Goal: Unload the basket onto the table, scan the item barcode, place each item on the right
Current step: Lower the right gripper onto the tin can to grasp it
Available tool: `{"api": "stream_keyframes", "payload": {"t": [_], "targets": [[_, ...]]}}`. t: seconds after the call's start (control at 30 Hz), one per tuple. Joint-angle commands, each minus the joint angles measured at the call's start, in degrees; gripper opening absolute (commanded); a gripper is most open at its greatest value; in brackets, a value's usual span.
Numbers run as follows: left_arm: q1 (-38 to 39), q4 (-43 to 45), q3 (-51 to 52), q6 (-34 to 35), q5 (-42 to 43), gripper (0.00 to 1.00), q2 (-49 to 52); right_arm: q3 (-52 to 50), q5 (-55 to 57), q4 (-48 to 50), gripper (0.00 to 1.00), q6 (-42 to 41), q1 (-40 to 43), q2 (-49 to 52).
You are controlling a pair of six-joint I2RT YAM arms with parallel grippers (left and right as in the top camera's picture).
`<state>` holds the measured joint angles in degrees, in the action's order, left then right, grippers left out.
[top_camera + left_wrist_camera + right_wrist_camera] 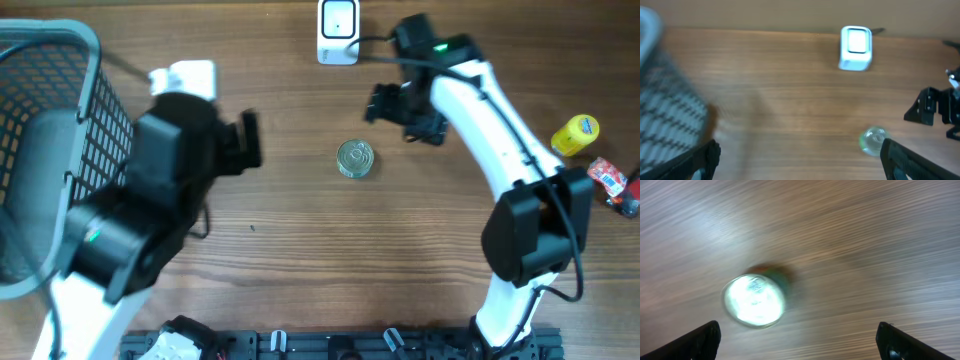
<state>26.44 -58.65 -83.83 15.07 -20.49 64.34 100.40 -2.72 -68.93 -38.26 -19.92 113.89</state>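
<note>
Silver metal marks your target: the can (pixel 355 158) stands upright on the wood-grain worktop (pixel 300 260), shiny lid up, near the middle of the overhead view. It sits free, and neither arm touches it. The white scanner (pixel 338 30) stands at the far edge of the worktop, beyond the can and well apart from it.

Your right hand (pixel 405 110) hovers between the scanner and the can, a little to the can's right in the overhead view, with its fingers spread wide and gripping nothing. Through the right wrist camera you look almost straight down on the can (pixel 755 300). Its lid is a bright, blurred disc with a hint of green and red on its side. The can lies ahead of the right hand (pixel 797 330), nearer the left-hand fingertip (pixel 700 340) in that view and not between the two tips.

Your left hand (pixel 248 140) hangs to the left of the can, clearly apart from it, and it is wide open too. In the left wrist view its dark fingertips (pixel 910 160) show at the bottom corners over bare wood. The can (pixel 872 140) appears just beside the right-side tip, and the scanner (pixel 856 47) is farther off, facing you.

The plastic basket (pixel 100 120) fills the left edge of the worktop beside the left arm. It is blurred in the left wrist view (pixel 665 120). A yellow bottle (pixel 576 135) and a red packet (pixel 608 178) lie at the right edge, near each other and well apart from the can.
</note>
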Motion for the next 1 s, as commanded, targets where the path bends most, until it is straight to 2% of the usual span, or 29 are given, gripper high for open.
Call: {"api": "stream_keyframes", "payload": {"t": [0.0,0.13,0.33,0.6,0.97], "targets": [[-2.75,-3.5,0.33,-0.11,-2.1,1.0,-6.01,0.46,-4.17,3.19,1.0,-4.26,-2.67,1.68],[-2.82,-6.88,0.37,0.39,-2.1,1.0,-10.8,0.46,-3.48,6.69,1.0,-5.51,-4.66,3.89],[-2.82,-11.54,0.59,3.63,-2.1,1.0,-11.74,0.46,-3.56,5.86,1.0,-11.5,-4.87,8.55],[-2.82,-10.01,8.59,3.61,-2.12,1.0,-11.69,0.46,-4.24,6.71,1.0,-19.23,-7.87,12.07],[-2.82,-8.87,11.47,3.82,-2.12,1.0,-11.69,0.42,-6.36,5.99,1.0,-19.69,-7.89,17.44]]}}
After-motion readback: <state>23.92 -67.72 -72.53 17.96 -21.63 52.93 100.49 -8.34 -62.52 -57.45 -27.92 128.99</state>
